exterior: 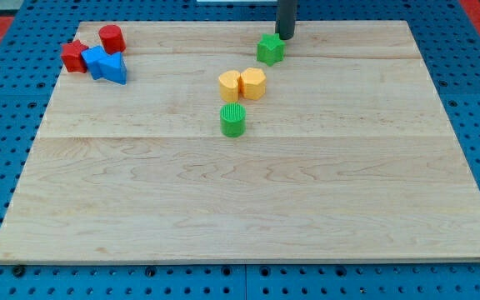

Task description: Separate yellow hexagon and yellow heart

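There's the rod, coming straight down from the view's top edge, a little to the right of centre. It's dark, slim and perfectly upright, no tilt to it at all. Only the lower stretch shows; the arm above it is cut off by the frame. My tip sits low at the far side of the desk, right at surface height, with a faint sheen down the rod's side.

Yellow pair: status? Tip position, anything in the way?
My tip at view's top, beside green block. Yellow heart and yellow hexagon touching, unseparated. Green block sits between tip and pair.
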You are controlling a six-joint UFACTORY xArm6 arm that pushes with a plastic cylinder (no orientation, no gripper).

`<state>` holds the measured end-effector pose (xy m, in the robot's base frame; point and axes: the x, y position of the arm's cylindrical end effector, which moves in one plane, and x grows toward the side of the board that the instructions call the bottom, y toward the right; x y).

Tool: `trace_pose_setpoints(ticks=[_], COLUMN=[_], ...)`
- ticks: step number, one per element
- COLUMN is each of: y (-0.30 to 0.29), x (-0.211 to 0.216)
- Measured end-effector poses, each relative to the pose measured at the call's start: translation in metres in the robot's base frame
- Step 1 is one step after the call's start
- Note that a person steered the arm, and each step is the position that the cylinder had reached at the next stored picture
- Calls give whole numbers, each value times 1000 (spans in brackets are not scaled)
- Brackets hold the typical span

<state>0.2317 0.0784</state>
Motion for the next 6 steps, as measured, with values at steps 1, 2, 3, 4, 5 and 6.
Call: trace_pose_setpoints(ticks=[1, 2, 3, 4, 5, 6], y=[36, -7, -12, 11, -2, -63], x=[63, 67, 30, 84, 142, 138])
